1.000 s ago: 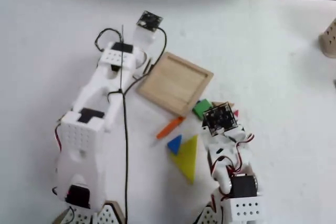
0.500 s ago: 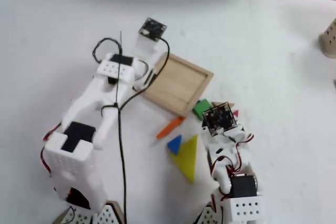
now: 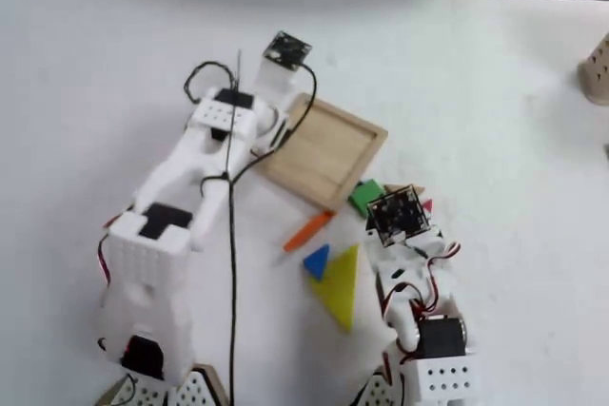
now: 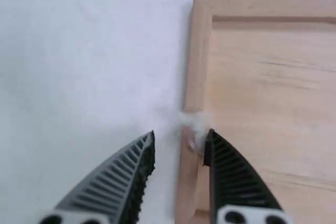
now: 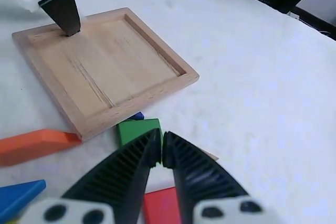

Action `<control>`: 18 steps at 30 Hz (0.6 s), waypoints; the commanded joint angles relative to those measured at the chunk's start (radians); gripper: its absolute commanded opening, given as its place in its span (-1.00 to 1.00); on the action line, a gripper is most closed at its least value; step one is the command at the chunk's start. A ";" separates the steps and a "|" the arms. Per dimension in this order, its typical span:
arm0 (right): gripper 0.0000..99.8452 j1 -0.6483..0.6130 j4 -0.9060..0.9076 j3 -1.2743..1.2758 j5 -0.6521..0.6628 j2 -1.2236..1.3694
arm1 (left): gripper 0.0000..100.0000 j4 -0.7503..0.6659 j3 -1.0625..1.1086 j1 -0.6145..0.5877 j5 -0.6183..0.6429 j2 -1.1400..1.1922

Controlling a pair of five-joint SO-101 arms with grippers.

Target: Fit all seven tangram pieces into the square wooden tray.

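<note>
The left gripper (image 4: 178, 141) is spread open. Its two dark fingers stand on both sides of one wooden edge of the tray (image 4: 257, 93). One finger is down inside the tray. The other is over the white table (image 4: 79, 66) just outside it, with a little gap to the wood. From the right wrist view you can see one of those fingers (image 5: 62, 10) with its tip down in a corner of the tray.

The right gripper (image 5: 160, 139) is pressed together, with just a thin slit between its tips, and it has nothing in it. It hangs just over the green piece (image 5: 137, 129), which lies on the table right beside the tray's edge. A little dark blue piece (image 5: 137, 115) peeks out between the green piece and the tray. A red piece (image 5: 160, 205) lies under the gripper, closer to the arm.

From high up, the tray (image 3: 333, 154) sits turned like a diamond near the middle of the table. The left arm comes up to the tray's side, and the right arm is short and bent low near the pieces. The orange piece (image 3: 308, 230) lies just off the tray's near corner. Next to it the blue triangle (image 3: 317, 260) touches the big yellow triangle (image 3: 341, 284). All these pieces lie on the table, outside the tray
</note>
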 commanded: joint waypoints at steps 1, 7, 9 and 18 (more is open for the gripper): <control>-0.96 0.007 0.002 0.006 0.002 0.004 | -0.66 0.077 -0.118 -0.002 -0.005 0.028; -0.96 0.007 0.007 0.006 0.002 0.002 | -0.66 0.091 -0.129 -0.105 -0.002 0.035; -0.96 0.007 0.008 0.006 0.002 0.002 | -0.66 0.089 -0.129 -0.145 -0.002 0.035; -0.96 0.008 0.008 0.006 0.002 0.004 | -0.66 0.094 -0.130 -0.298 0.158 0.031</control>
